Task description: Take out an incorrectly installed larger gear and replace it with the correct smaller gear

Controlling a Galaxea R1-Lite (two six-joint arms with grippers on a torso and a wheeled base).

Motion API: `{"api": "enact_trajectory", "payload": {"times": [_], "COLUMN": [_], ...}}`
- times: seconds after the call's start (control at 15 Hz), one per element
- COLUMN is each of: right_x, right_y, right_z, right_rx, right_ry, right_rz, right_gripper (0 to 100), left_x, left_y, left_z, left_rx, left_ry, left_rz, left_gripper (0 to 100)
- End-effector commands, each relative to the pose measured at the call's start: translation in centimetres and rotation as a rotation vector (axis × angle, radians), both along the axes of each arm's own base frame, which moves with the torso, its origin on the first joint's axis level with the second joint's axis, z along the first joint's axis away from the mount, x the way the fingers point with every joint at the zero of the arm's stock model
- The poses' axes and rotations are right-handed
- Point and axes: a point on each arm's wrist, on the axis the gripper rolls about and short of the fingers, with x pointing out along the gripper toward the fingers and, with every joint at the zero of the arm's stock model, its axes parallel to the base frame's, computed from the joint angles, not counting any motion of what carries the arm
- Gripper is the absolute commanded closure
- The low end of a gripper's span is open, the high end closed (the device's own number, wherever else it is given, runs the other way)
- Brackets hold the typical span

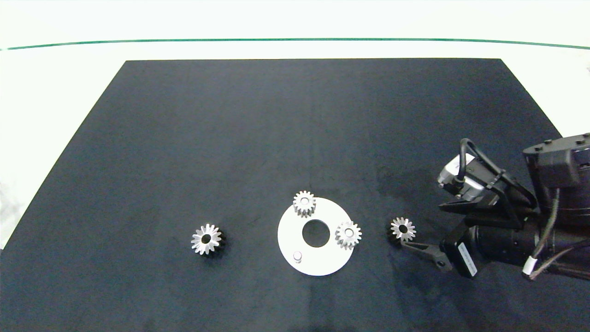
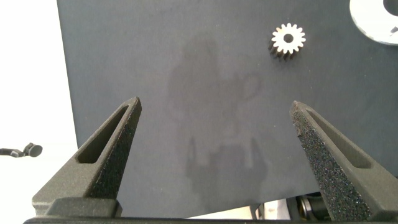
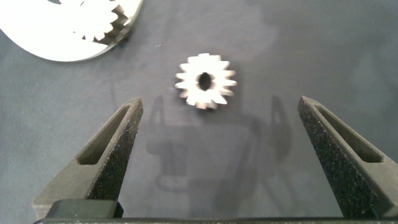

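We see the larger gear (image 1: 206, 239), a shiny silver star-toothed metal wheel with a dark centre bore, lying alone on the black mat (image 1: 230, 138) of the counter, well left of the white round plate (image 1: 322, 263); it rests flat, its toothed face turned up. The smaller gear (image 1: 403, 228), silver with short teeth, lies flat just right of the plate, bore upward. Our right tool (image 3: 217, 155) hovers near it, fingers spread wide and holding nothing. Two other small silver gears (image 1: 304, 203) (image 1: 348, 234) sit on the plate beside its centre hole, and a bare peg (image 1: 297, 255) stands on it. Our left tool (image 2: 214, 155) gapes wide, empty, over the mat.
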Motion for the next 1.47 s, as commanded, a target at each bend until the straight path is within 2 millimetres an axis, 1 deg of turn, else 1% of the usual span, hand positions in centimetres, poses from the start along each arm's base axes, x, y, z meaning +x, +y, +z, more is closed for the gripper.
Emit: {"api": "enact_trajectory", "payload": {"times": [0.07, 0.27, 0.67, 0.93, 1.47], "right_x": [1.1, 1.9, 2.8, 3.3, 3.4], "right_y": [1.6, 2.3, 3.1, 3.5, 3.4], "right_z": [-1.5, -2.2, -2.8, -3.5, -3.5], "right_rx": [-0.045, -0.073, -0.06, -0.072, -0.077], "right_ry": [0.042, 0.015, 0.013, 0.025, 0.018], "right_rz": [0.017, -0.021, -0.016, -0.024, -0.043], "right_gripper": [0, 0, 0, 7, 24], "left_x": [-0.2, -0.6, -1.2, -1.4, -1.5], "left_y": [0.0, 0.1, 0.2, 0.3, 0.3], "left_z": [0.0, -0.1, -0.4, -0.5, -0.6], "left_rx": [-0.006, -0.017, -0.022, -0.022, -0.022], "left_ry": [-0.007, -0.02, -0.021, -0.024, -0.024], "left_rz": [0.001, 0.003, 0.002, 0.002, 0.001], "left_gripper": [0, 0, 0, 0, 0]}}
